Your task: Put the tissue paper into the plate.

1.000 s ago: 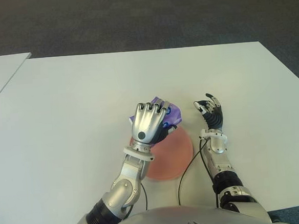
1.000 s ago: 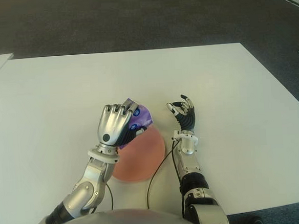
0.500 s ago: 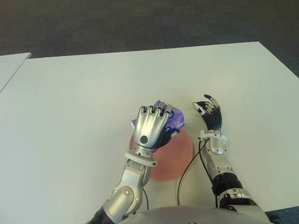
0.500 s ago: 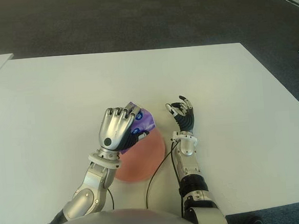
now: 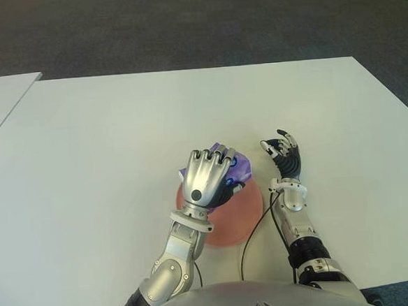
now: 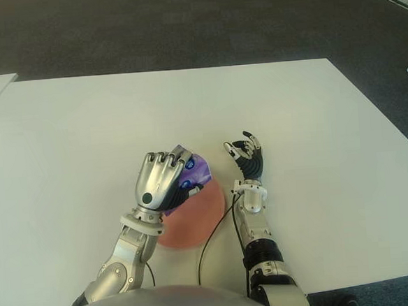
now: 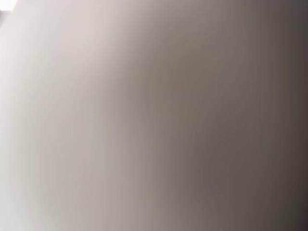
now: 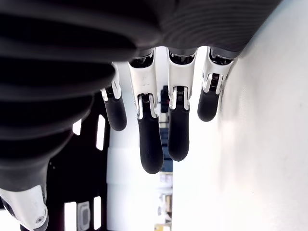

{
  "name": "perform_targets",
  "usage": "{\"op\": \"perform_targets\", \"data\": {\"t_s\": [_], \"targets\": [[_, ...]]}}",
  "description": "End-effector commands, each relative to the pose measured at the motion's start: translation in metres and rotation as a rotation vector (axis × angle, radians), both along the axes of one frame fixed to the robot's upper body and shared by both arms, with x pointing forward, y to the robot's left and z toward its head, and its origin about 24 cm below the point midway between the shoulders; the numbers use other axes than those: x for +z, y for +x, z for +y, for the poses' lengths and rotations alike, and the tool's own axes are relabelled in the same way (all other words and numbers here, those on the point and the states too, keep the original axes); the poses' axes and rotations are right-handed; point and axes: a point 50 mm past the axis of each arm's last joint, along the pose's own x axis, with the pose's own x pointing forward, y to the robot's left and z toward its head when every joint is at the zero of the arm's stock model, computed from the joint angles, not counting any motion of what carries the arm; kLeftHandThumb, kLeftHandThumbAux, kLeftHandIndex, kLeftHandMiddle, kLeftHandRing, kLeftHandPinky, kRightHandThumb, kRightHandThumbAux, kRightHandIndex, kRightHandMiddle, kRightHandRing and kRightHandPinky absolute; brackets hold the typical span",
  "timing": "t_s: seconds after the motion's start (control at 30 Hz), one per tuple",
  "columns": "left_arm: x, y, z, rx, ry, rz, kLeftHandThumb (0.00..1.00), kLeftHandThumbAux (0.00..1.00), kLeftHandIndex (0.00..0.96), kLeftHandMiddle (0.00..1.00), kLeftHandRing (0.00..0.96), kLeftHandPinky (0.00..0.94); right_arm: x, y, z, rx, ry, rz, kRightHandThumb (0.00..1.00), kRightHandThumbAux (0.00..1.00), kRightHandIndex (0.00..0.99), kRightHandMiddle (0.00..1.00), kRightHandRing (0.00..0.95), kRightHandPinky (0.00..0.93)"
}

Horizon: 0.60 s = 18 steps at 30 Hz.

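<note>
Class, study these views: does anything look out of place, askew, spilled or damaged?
Nothing spilled or damaged. The left hand grips the purple tissue paper over the far edge of the pink plate, not yet released. The right hand shows open beside the plate, on its right. Only oddity: the left wrist view shows nothing recognisable.

The purple tissue paper point(image 5: 234, 166) was held crumpled above the far edge of the round pink plate point(image 5: 240, 213).

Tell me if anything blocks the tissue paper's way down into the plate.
Nothing visible does. The left hand grips the tissue paper right above the plate's far edge; the right hand shows beside the plate, to its right.
</note>
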Motion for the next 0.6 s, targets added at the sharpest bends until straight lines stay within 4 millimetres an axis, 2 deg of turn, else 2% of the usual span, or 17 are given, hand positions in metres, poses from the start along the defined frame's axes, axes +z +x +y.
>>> {"op": "perform_targets", "data": {"t_s": [0.03, 0.27, 0.4, 0.6], "targets": [[-0.0031, -0.0038, -0.0031, -0.011, -0.011, 0.003, 0.853, 0.665, 0.4, 0.542, 0.838, 0.855, -0.0271, -0.0169, 0.0002, -0.015, 0.01, 0.148, 0.947, 0.633, 0.204, 0.482, 0.377, 0.239], [-0.0053, -0.0036, -0.002, -0.014, -0.02, -0.008, 0.853, 0.666, 0.399, 0.54, 0.838, 0.855, -0.028, -0.017, -0.0004, -0.017, 0.002, 0.15, 0.946, 0.632, 0.204, 0.483, 0.382, 0.237], [-0.0028, -0.0023, -0.0011, -0.014, -0.085, -0.043, 0.852, 0.667, 0.398, 0.537, 0.839, 0.853, -0.0283, -0.0169, -0.0006, -0.02, -0.001, 0.153, 0.946, 0.631, 0.204, 0.483, 0.381, 0.229], [0.0004, -0.0007, -0.0005, -0.016, -0.15, -0.045, 0.846, 0.664, 0.412, 0.557, 0.779, 0.726, -0.0285, -0.0168, -0.0008, -0.022, -0.002, 0.147, 0.947, 0.631, 0.202, 0.483, 0.373, 0.21]]}}
